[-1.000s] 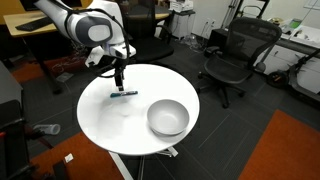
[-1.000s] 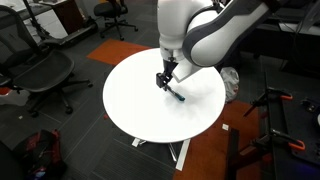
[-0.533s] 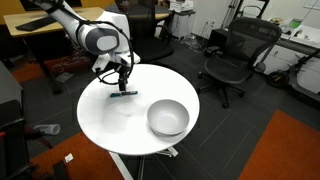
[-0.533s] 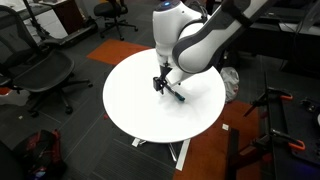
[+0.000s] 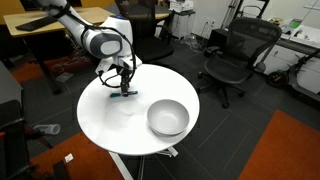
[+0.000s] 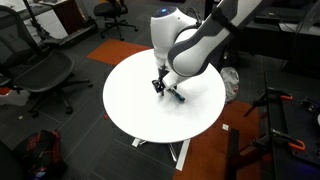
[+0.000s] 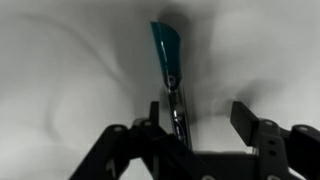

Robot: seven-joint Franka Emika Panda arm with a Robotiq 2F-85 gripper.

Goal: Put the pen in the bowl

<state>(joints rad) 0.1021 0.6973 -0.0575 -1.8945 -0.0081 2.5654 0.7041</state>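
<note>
Beneath the end effector, pen partly hidden

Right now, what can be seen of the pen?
The pen is short and thin, with a glossy teal-blue end and a darker barrel, plastic by its look. It lies flat on the white table, apart from the bowl. In the wrist view it sits between the fingers of the open end effector, close beside one; contact cannot be told.
</note>
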